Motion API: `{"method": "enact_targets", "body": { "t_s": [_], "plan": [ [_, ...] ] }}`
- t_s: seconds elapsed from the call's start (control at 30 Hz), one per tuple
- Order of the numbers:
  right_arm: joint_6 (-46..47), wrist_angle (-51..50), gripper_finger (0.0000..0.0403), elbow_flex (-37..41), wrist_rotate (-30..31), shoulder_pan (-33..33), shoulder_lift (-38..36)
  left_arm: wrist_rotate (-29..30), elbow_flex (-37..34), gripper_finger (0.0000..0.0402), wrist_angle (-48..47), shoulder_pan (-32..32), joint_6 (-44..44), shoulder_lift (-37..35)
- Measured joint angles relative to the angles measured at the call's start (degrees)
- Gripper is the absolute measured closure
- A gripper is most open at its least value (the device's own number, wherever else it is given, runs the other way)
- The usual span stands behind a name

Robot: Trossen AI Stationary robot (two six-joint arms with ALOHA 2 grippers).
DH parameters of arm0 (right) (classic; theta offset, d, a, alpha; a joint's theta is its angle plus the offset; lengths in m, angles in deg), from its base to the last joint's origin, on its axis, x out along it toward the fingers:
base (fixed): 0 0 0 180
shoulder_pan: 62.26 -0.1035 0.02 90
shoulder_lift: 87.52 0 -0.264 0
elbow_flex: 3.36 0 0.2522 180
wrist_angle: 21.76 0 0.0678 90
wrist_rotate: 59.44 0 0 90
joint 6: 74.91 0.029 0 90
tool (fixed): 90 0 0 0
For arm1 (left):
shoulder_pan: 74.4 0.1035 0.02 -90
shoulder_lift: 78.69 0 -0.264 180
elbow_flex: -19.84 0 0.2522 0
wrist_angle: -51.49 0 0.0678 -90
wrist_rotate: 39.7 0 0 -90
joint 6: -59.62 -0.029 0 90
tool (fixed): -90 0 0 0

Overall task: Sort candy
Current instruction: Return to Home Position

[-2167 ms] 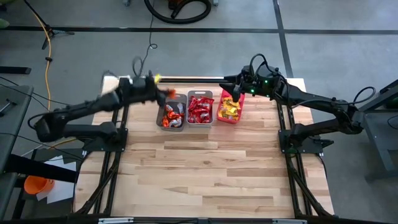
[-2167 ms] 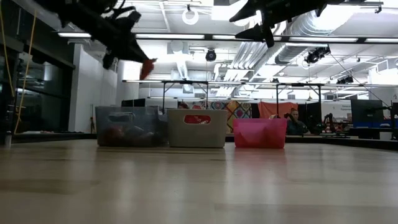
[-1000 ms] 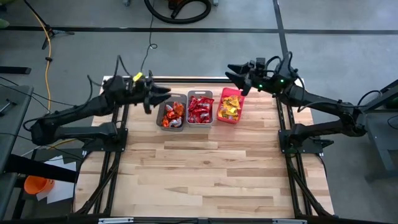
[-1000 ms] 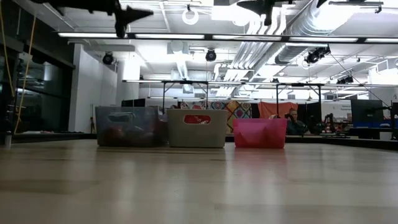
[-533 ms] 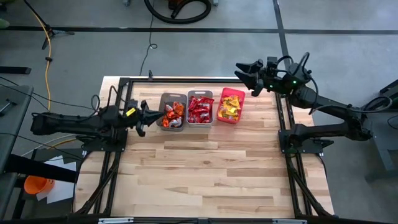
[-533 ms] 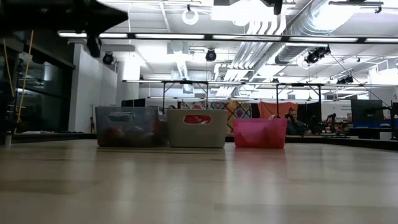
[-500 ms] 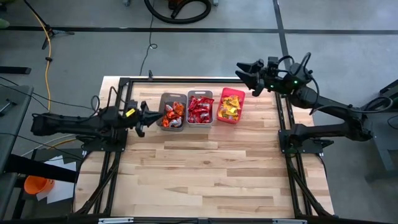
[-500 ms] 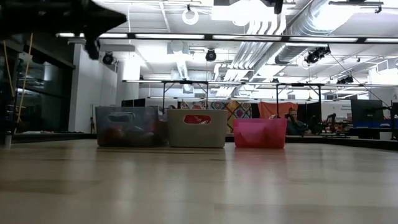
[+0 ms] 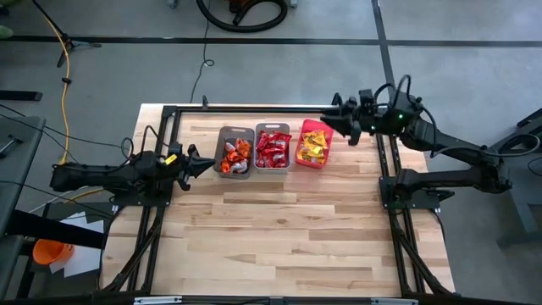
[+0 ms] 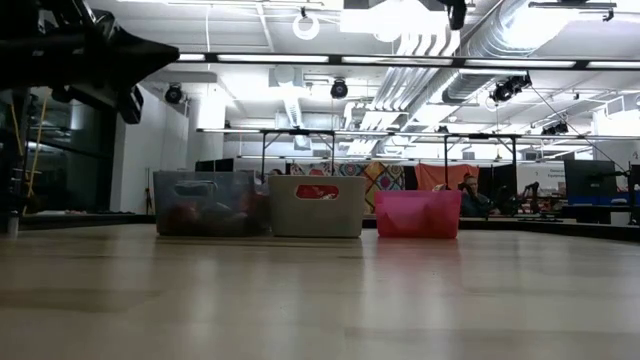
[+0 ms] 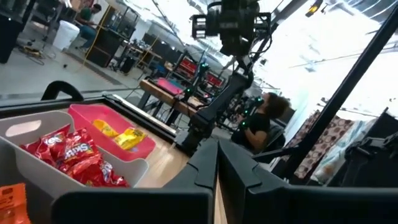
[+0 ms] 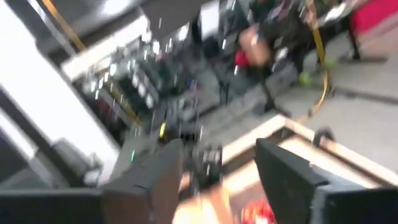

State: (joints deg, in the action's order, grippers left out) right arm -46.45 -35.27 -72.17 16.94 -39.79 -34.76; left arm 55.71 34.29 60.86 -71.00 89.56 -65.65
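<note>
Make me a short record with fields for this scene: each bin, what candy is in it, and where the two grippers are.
dark bin: leftmost in the row, holds orange candy
grey bin: middle, holds red candy
pink bin: rightmost, holds yellow candy
left gripper: just left of the dark bin, near the table's left edge
right gripper: beside the pink bin's far right corner, jaws open

Grey floor [image 9: 474, 34], ceiling strip lights [image 10: 300, 58]
</note>
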Motion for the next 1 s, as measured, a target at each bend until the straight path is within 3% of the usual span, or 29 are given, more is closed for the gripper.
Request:
{"method": "enact_targets", "body": {
  "t_s": [0.3,0.47,0.73,0.83,1.0],
  "plan": [
    [-7.98,-20.37,0.0392,0.06,3.27,-7.95,-7.55,-0.22,0.0,0.0401,-2.21,0.0,-1.03,-0.21],
    [-8.57,-15.62,0.0386,6.94,4.21,-12.94,-15.56,-0.2,0.0,0.0401,-2.53,0.0,-0.18,-0.21],
    [-1.72,8.5,0.0401,31.88,10.89,-22.1,-32.29,-0.2,0.0,0.0401,-2.52,0.0,-0.18,-0.21],
    [-4.52,17.29,0.0401,38.96,13.46,-23.53,-35.41,-0.2,0.02,0.0401,-2.53,0.0,-0.17,-0.21],
    [-7.91,25.47,0.0402,45.99,12.68,-23.51,-38.38,-0.17,0.02,0.0401,-2.53,0.0,-0.16,-0.21]
  ]
}}
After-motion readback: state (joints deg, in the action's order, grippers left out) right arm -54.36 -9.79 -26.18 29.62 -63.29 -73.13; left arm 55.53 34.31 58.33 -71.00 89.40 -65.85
